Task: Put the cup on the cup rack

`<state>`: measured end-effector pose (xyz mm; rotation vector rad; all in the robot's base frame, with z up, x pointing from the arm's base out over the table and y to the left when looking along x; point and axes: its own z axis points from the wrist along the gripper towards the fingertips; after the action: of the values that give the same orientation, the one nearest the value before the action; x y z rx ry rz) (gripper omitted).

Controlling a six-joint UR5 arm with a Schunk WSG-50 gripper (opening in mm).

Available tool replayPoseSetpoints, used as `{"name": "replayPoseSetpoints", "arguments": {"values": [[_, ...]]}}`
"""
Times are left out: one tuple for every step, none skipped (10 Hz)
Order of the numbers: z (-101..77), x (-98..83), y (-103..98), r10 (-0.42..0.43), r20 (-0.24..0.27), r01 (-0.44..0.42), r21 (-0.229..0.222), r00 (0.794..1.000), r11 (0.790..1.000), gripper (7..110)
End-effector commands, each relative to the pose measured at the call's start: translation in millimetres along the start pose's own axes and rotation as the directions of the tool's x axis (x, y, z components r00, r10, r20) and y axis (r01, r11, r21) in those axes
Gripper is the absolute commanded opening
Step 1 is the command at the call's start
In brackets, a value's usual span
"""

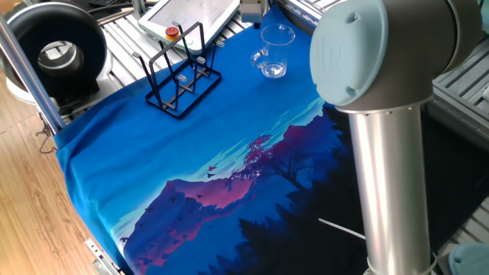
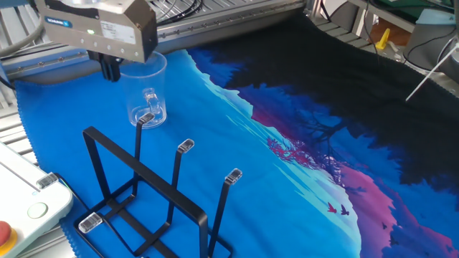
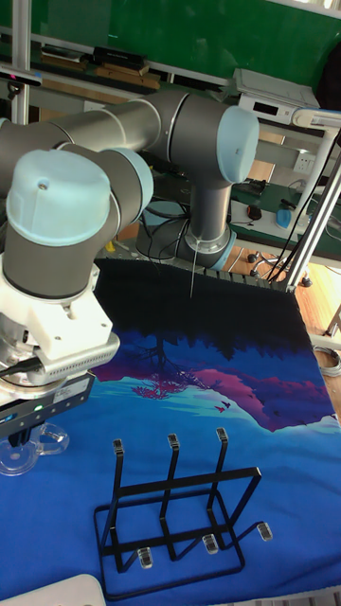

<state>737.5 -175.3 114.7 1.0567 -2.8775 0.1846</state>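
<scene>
Cup (image 2: 145, 97) stands upright on the blue cloth of the counter (image 1: 153, 183), at 12 o'clock of the cup rack (image 2: 147, 201), near it. End effector (image 2: 110, 70) hovers at cup's rim, grips nothing; finger gap: can't tell. Judged pre-grasp.

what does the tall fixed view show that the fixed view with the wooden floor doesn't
Only the tall fixed view shows the grey robot arm's base end, the shelves of equipment behind the table, and the gripper's underside with its dark fingers over the small clear glass cup. Only the wooden-floor view shows the round black fan. Both show the cup standing upright on the blue landscape cloth and the black wire cup rack standing apart from it.
</scene>
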Motion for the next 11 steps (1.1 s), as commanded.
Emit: {"name": "replayPoseSetpoints", "arguments": {"values": [[-1.9,2.8,-13.7,0.052,-0.005,-0.052,0.049,0.999,0.997,7],[-2.3,-1.2,-20.2,0.054,0.013,-0.054,0.073,0.998,0.996,7],[-2.2,-12.8,-11.9,0.039,0.056,-0.041,0.039,0.998,0.998,7],[2.0,-30.7,-1.7,0.002,0.090,-0.003,0.003,0.996,1.000,7],[6.0,-37.9,7.9,-0.042,0.078,0.043,-0.018,0.996,0.999,7],[11.4,-30.8,14.7,-0.110,0.018,0.110,-0.021,0.994,0.994,7],[22.0,-37.4,21.5,-0.120,0.015,0.120,-0.006,0.993,0.993,7],[29.4,-45.6,25.8,-0.116,0.025,0.116,0.002,0.993,0.993,7],[33.3,-51.9,28.8,-0.116,0.028,0.116,0.003,0.993,0.993,7],[35.4,-55.6,31.9,-0.116,0.033,0.116,0.001,0.993,0.993,7],[37.4,-59.9,37.7,-0.111,0.046,0.112,-0.007,0.993,0.994,7]]}}
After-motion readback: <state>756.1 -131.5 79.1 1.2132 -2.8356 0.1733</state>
